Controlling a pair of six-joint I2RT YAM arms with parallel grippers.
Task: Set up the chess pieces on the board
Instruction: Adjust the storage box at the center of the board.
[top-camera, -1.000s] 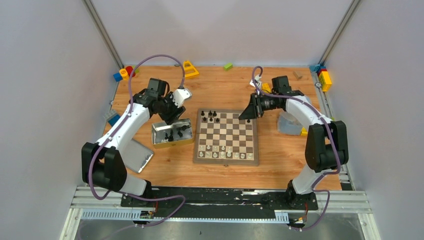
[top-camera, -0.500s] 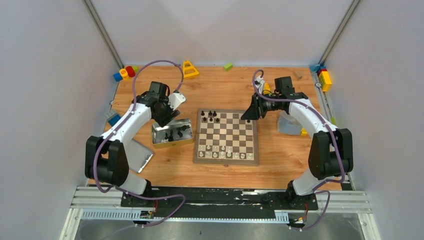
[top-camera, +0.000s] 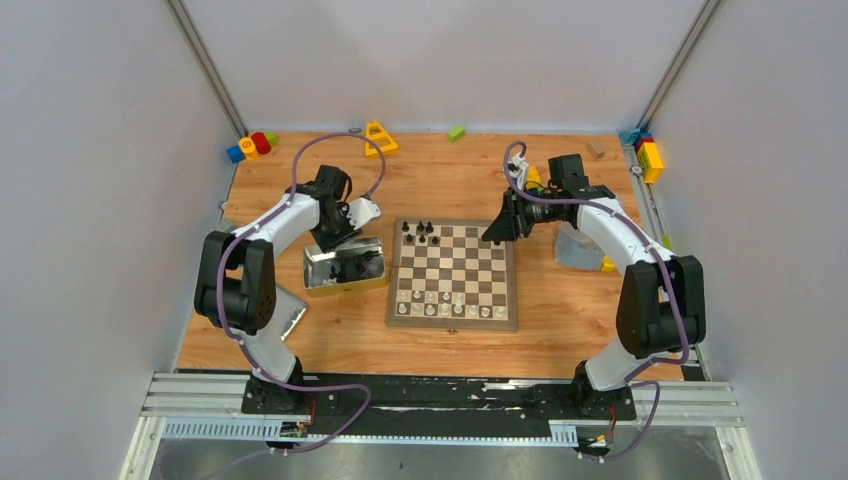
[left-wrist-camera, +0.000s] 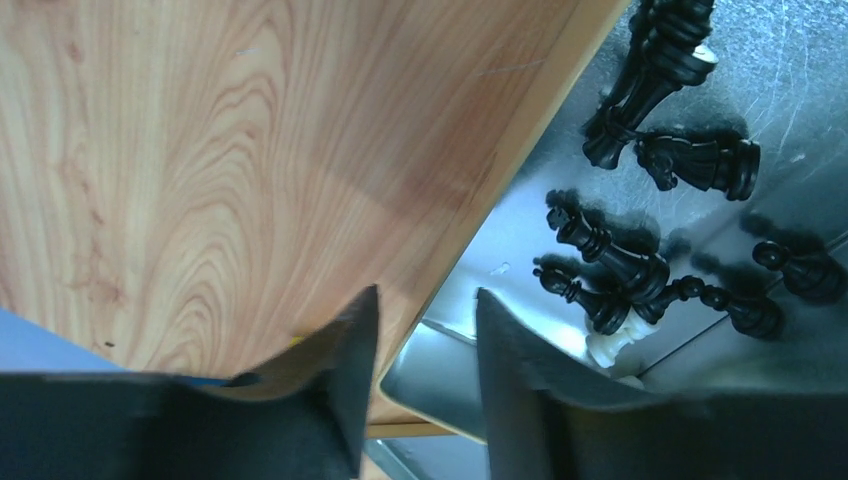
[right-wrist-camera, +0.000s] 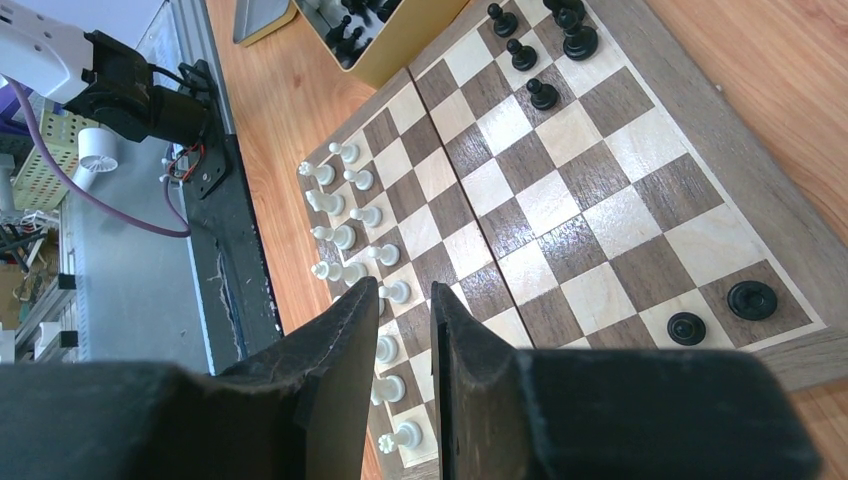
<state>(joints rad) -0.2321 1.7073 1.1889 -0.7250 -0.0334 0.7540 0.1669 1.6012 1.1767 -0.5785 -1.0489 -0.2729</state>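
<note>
Top view: board (top-camera: 455, 268), white pieces (top-camera: 450, 303) ranked on its near rows, few black pieces (top-camera: 422, 232) on its far rows; tin (top-camera: 345, 285) just left of board

Left wrist: left gripper (left-wrist-camera: 425, 300) parted, empty, over tin wall; step judged shifting tin; next, pinch tin wall

Right wrist: right gripper (right-wrist-camera: 405, 290) narrowly parted, empty, at board's far-right corner

No legible writing
</note>
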